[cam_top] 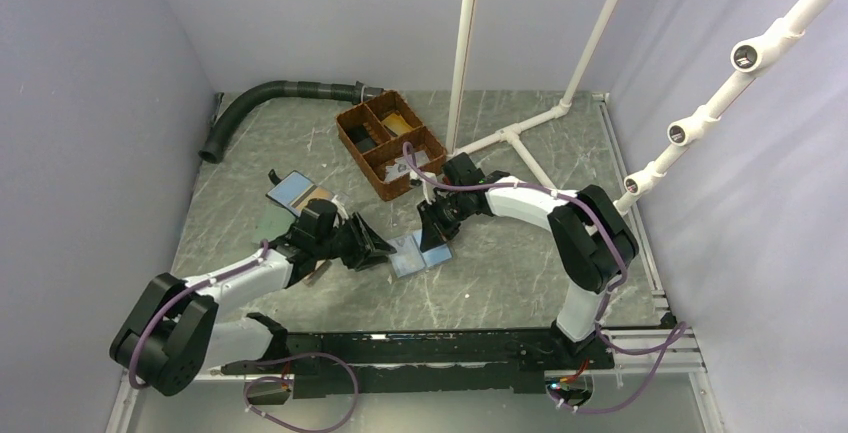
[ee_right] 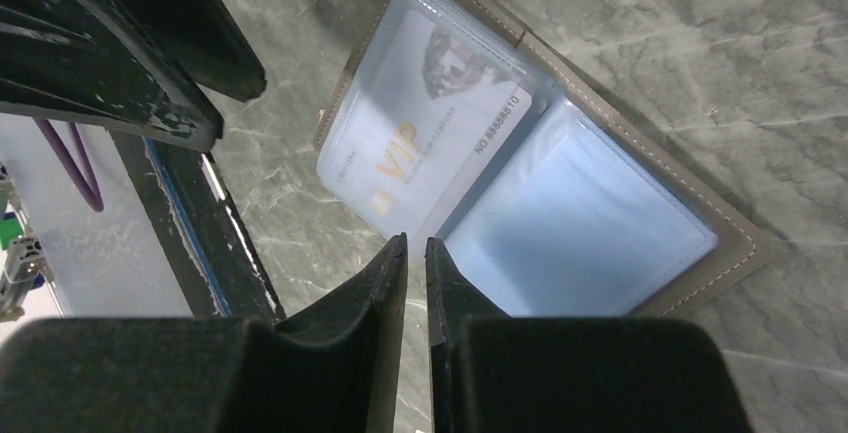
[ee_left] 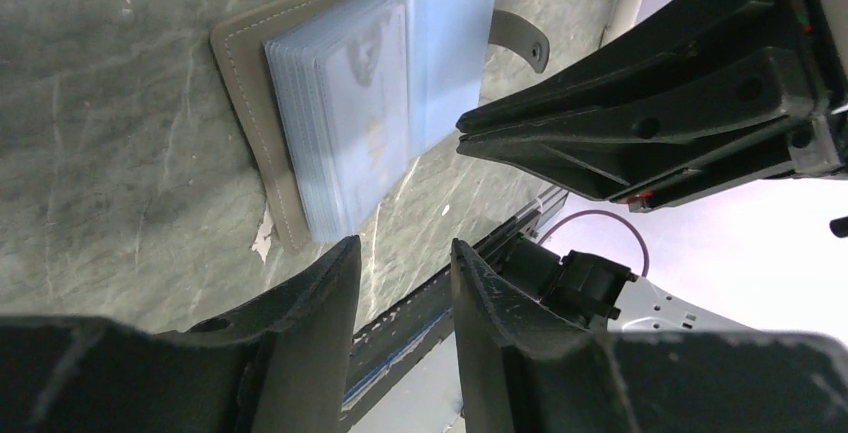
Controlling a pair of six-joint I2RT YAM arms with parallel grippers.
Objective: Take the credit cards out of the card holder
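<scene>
The card holder (cam_top: 418, 254) lies open on the table, taupe-grey outside, light blue inside. In the left wrist view its taupe border (ee_left: 245, 83) frames a stack of clear sleeves. In the right wrist view a pale credit card (ee_right: 430, 123) marked VIP shows inside the left sleeve of the holder (ee_right: 715, 228). My left gripper (cam_top: 385, 249) is open and empty, just left of the holder, its tips (ee_left: 402, 245) near the holder's edge. My right gripper (cam_top: 436, 233) hovers over the holder's far side, its jaws (ee_right: 416, 241) almost together with nothing between them.
A brown compartment tray (cam_top: 345, 131) stands behind the holder. A blue wallet with a tan panel (cam_top: 298, 191) lies behind my left arm. A black hose (cam_top: 262, 98) curves at the back left. White pipes (cam_top: 520, 138) rise at the back right.
</scene>
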